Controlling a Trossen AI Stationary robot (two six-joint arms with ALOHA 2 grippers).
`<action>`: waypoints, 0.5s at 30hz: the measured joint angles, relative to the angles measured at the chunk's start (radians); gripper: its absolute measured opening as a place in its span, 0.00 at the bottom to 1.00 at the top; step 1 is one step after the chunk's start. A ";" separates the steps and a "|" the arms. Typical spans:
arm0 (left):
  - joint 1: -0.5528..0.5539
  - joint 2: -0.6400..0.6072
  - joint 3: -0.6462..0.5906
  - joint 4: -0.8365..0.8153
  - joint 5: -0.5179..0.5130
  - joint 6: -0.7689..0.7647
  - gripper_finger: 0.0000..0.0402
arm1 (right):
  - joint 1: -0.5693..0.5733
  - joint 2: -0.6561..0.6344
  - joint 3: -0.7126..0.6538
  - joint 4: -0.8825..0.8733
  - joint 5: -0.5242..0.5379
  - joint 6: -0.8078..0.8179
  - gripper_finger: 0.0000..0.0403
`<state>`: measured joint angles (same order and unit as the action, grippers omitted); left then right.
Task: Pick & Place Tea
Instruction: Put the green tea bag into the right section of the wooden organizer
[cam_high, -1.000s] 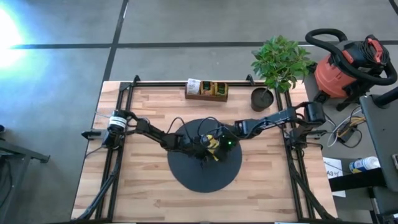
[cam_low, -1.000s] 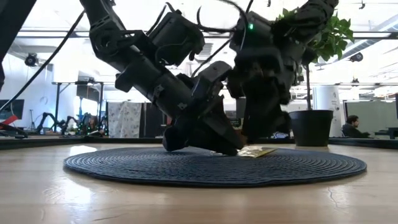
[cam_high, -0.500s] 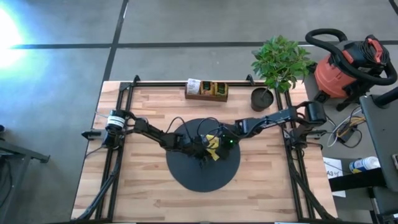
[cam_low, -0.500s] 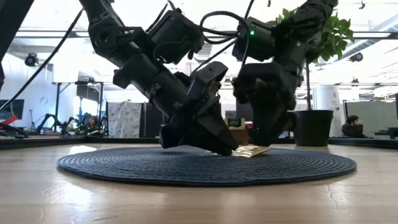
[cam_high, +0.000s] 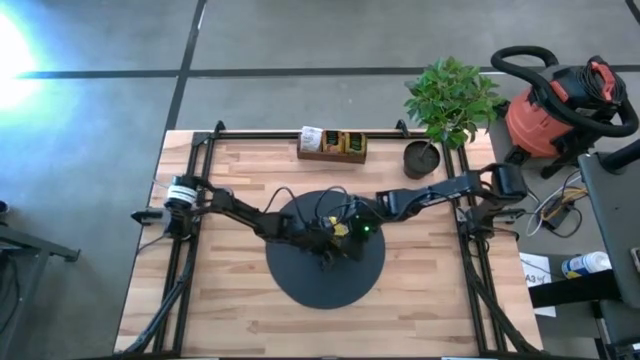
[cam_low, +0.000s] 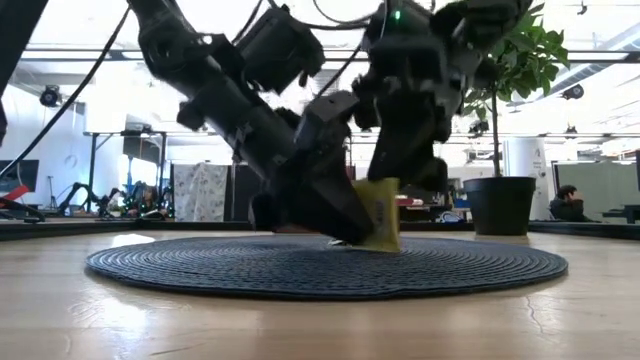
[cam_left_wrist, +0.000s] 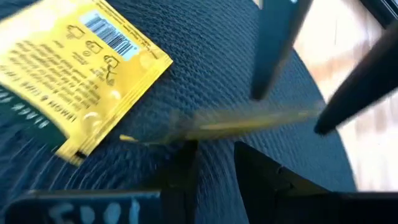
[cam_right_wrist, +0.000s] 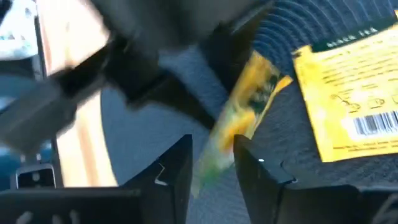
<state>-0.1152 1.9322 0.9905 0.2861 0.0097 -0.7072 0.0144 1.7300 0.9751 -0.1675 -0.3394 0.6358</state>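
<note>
Both arms are meeting over the middle of the black woven disc (cam_high: 328, 262). The right gripper (cam_right_wrist: 212, 163) is apparently holding a yellow tea packet (cam_low: 379, 214) on edge, its jaws part open around it. A second yellow packet (cam_left_wrist: 78, 90) is lying flat on the disc beside it. The left gripper (cam_left_wrist: 211, 163) is hovering just beside, jaws slightly apart.

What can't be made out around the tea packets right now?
- High view: the packet is mostly hidden under both pincers.
- Low view: the upright packet has its left edge behind the left pincer.
- Right wrist view: the edge-on packet is blurred; label unreadable.
- Left wrist view: the flat packet is cut off by the edge.
</note>
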 joint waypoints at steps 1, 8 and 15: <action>-0.003 -0.024 0.000 -0.033 0.000 -0.001 0.24 | 0.008 -0.007 0.009 -0.025 0.004 -0.021 0.26; -0.033 -0.195 -0.009 -0.315 -0.138 0.059 0.24 | 0.072 0.018 0.057 0.046 -0.002 -0.133 0.17; -0.033 -0.267 -0.101 -0.329 -0.167 -0.027 0.24 | 0.079 0.101 0.117 0.016 0.011 -0.115 0.17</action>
<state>-0.1478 1.6653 0.8896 -0.0432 -0.1571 -0.7340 0.0931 1.8312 1.0917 -0.1513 -0.3284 0.5209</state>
